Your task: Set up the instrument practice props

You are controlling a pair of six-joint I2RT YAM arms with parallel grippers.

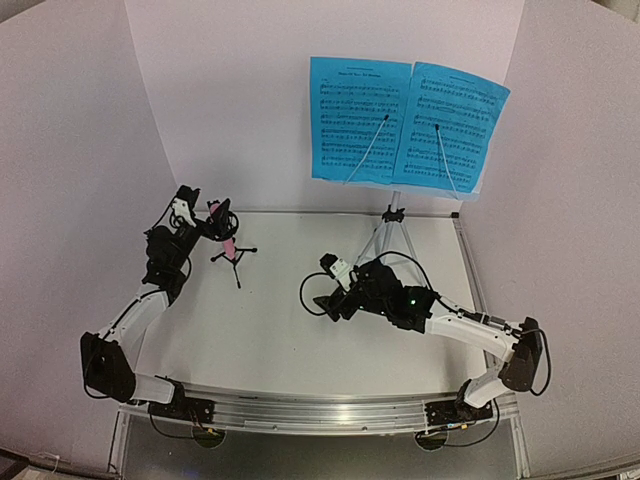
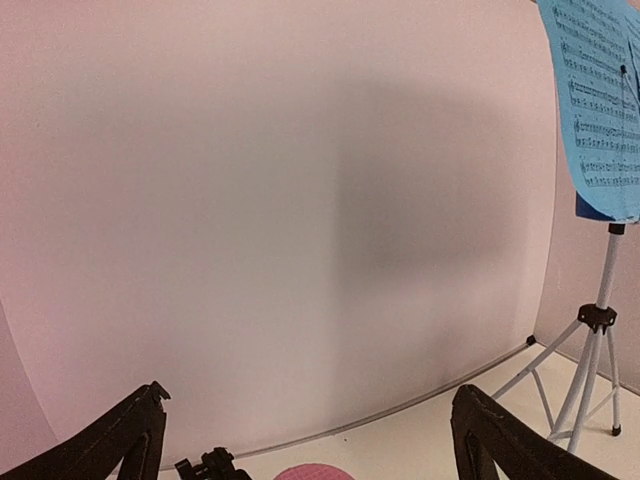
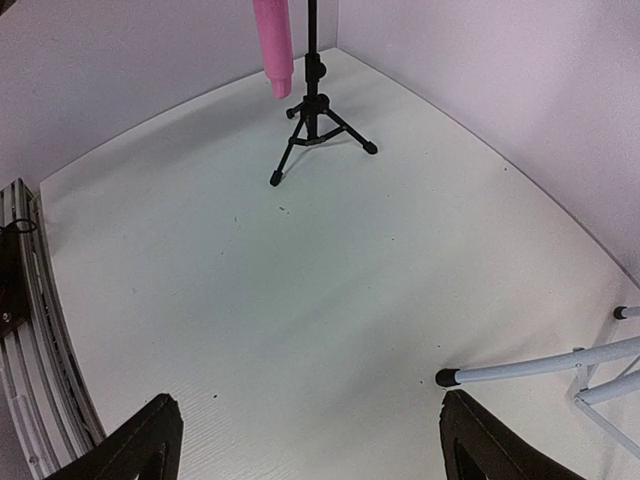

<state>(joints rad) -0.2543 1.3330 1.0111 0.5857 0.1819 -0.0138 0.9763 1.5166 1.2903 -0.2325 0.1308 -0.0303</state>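
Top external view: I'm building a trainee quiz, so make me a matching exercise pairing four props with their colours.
Things:
1. sheet-music pages
2. microphone
3. mic holder
4. music stand tripod

Colours:
a. black
b. silver-white
c. blue
d. pink

Pairs: 1-c, 2-d, 3-a, 4-b.

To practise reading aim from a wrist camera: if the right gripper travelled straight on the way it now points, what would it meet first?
Probably the bare white table, since the right gripper tilts downward. The small black tripod mic holder lies further along that line; depth is unclear.
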